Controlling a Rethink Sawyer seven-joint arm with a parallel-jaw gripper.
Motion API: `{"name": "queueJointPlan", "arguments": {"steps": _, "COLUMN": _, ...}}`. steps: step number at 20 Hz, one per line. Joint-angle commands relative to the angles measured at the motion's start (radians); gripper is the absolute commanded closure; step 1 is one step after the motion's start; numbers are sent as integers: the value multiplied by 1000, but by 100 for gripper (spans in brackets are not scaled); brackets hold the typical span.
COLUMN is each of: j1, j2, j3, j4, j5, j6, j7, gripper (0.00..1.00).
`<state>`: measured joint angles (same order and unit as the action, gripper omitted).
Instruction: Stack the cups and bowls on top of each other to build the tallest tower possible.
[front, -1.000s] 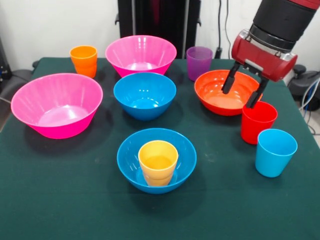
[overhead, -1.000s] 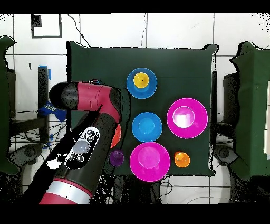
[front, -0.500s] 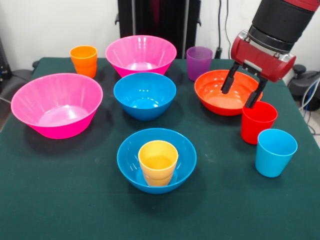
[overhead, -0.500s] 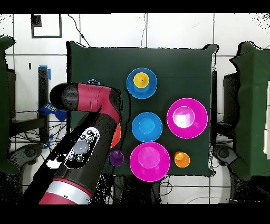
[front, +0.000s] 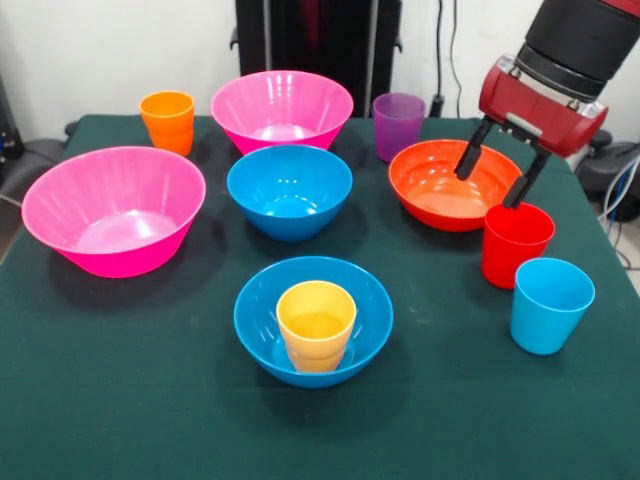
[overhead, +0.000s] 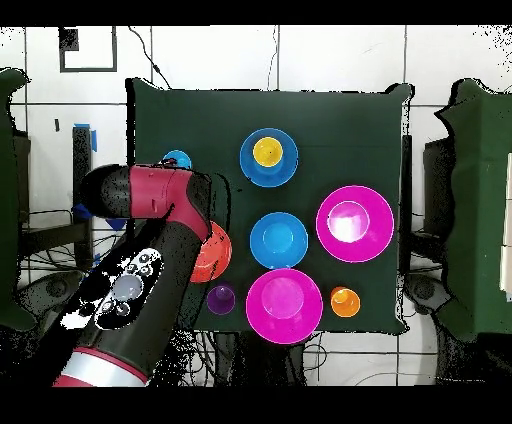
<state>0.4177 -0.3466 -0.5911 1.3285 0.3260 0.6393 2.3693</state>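
You have a yellow cup (front: 316, 323) standing upright inside the near blue bowl (front: 262, 330). A second blue bowl (front: 289, 190), two pink bowls (front: 112, 208) and the orange-red bowl (front: 440, 188) sit empty. Orange (front: 167, 120), purple (front: 398, 125), red (front: 515, 243) and light blue cups (front: 549, 304) stand upright, separate.

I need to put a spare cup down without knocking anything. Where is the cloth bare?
Bare cloth runs along the front edge, below the blue bowl holding the yellow cup, and left of it under the pink bowl. It is crowded around the red cup, light blue cup and gripper.
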Motion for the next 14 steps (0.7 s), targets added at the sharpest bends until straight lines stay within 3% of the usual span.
{"name": "queueJointPlan", "arguments": {"steps": 1, "j1": 31, "j2": 96, "j3": 22, "j4": 30, "j5": -12, "j6": 27, "j7": 235, "gripper": 0}}
{"name": "queueJointPlan", "arguments": {"steps": 8, "j1": 18, "j2": 84, "j3": 25, "j4": 50, "j5": -7, "j6": 10, "j7": 195, "gripper": 0}}
{"name": "queueJointPlan", "arguments": {"steps": 14, "j1": 29, "j2": 73, "j3": -28, "j4": 56, "j5": -37, "j6": 27, "j7": 177, "gripper": 0}}
